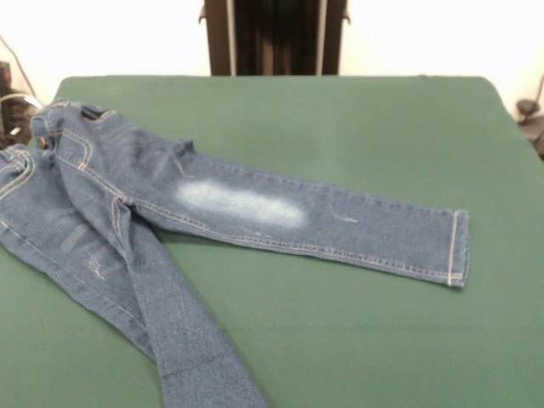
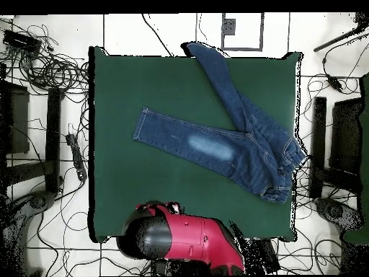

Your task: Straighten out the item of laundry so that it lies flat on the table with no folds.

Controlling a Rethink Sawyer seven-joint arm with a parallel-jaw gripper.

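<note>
Jeans [image 1: 238,208] spread on table [image 1: 340,340], legs splayed, waist bunched; arm [image 2: 187,242] drawn back, fingers' state unreadable.

I can't see the hand in either view; overhead, the red arm [image 2: 189,244] covers it and the surface's [image 2: 130,187] near edge. In the front view the jeans [image 1: 229,208] run off the left edge at the waistband, and one leg is cut off at the bottom edge, cuff unseen. Waist folds unreadable.
</note>
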